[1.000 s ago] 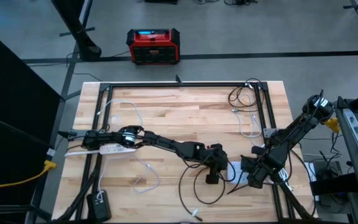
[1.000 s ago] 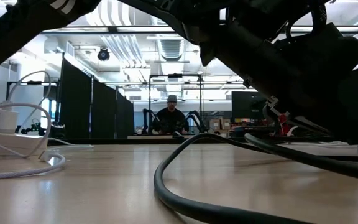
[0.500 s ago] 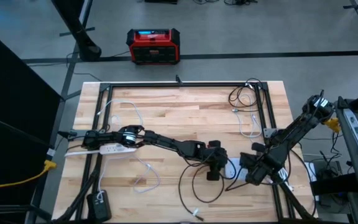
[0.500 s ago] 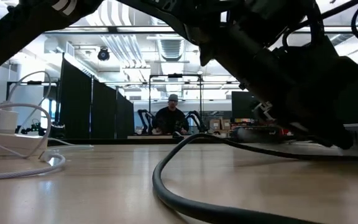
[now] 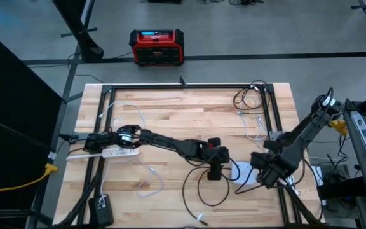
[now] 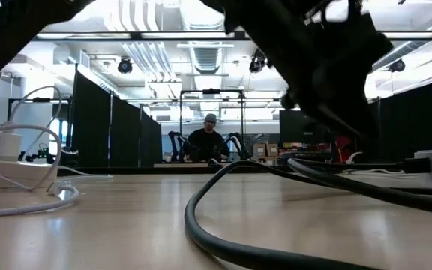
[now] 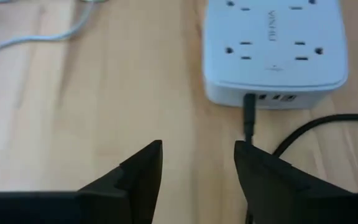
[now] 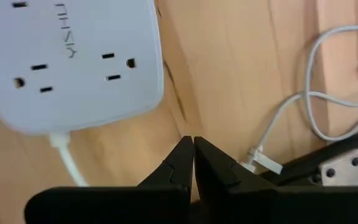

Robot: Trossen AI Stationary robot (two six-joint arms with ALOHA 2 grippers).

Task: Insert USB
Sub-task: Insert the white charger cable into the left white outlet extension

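Black USB plug [image 7: 248, 117] now released, seated.

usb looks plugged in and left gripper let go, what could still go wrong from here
1. The black USB plug sits in the white power strip, but its black cable curls right beside the open left gripper. Pulling back could snag it and tug the plug out.
2. The shut right gripper hovers close to the strip's edge and a loose white cable; a careless retreat might nudge the strip.
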